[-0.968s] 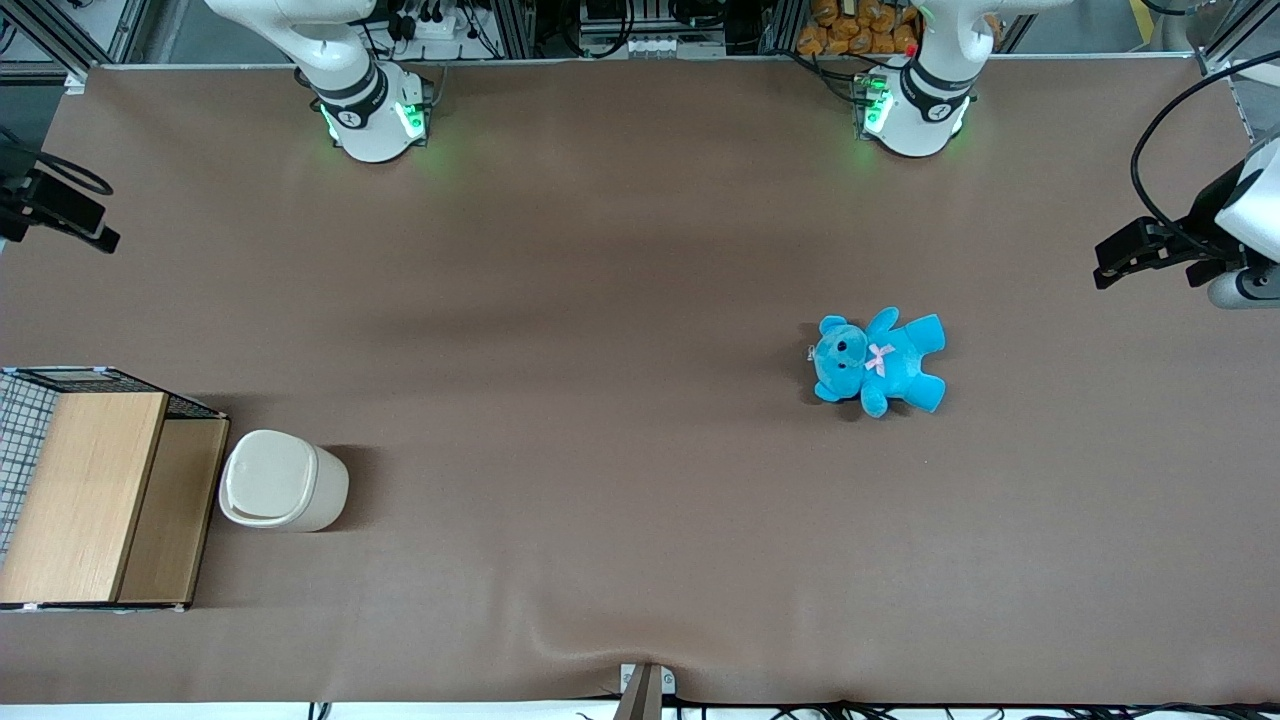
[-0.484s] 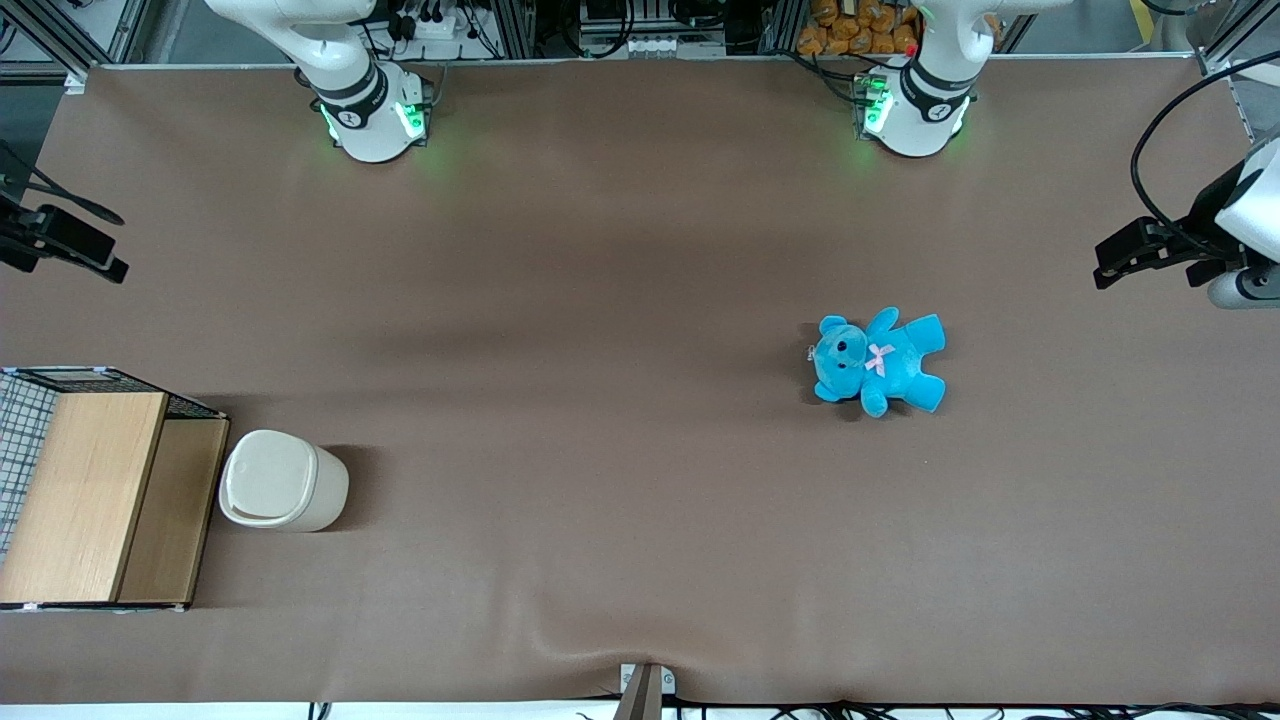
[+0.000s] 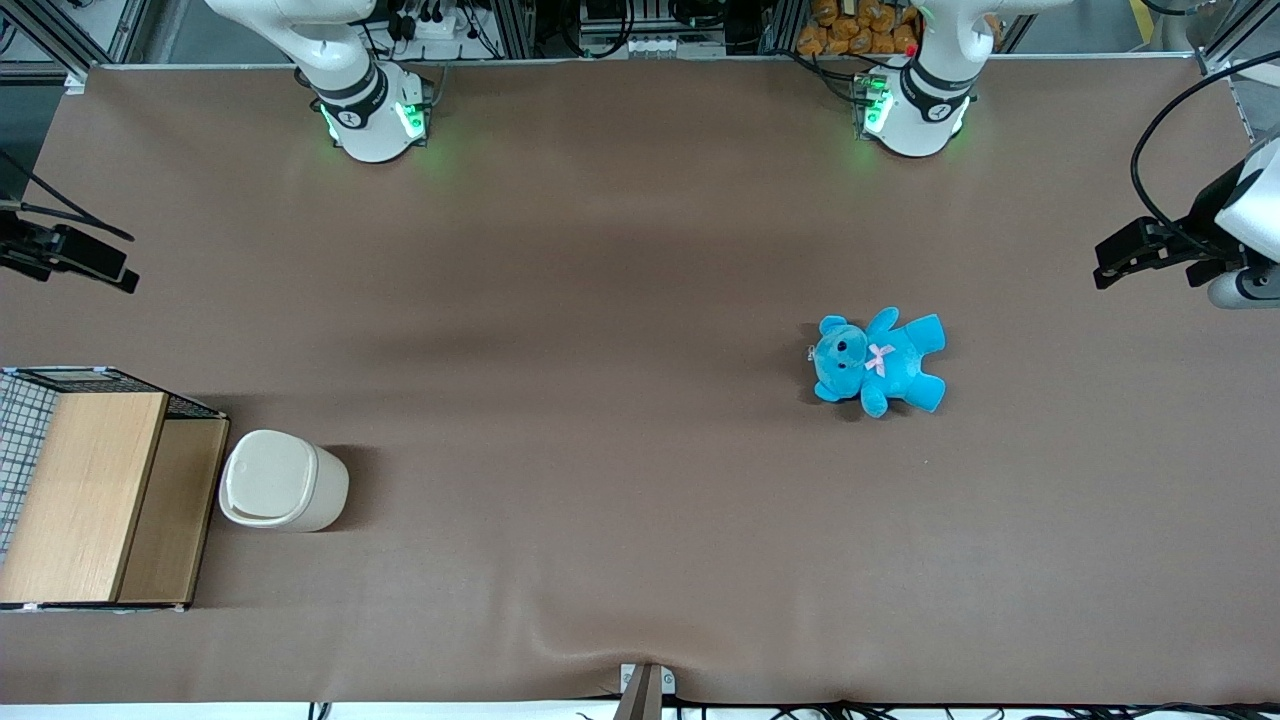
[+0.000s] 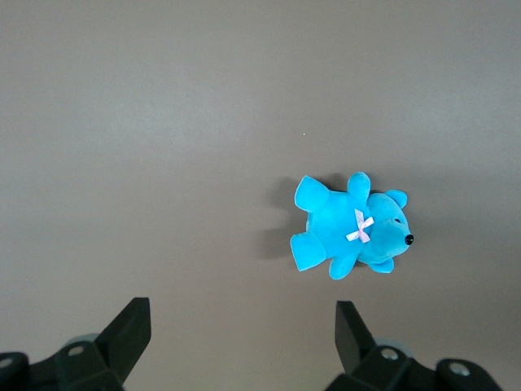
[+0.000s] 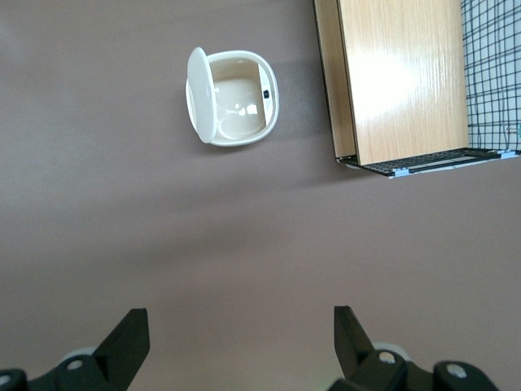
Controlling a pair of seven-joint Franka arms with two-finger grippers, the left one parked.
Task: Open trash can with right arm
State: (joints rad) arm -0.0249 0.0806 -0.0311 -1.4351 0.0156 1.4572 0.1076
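Brown tabletop holds the trash can [image 5: 233,98], open; gripper [image 5: 236,346] above, jaws wide.

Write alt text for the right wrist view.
A cream-white trash can stands on the brown table with its lid swung up, its inside showing, beside a wooden-topped wire-mesh box. The open gripper hangs high above bare table, apart from both.
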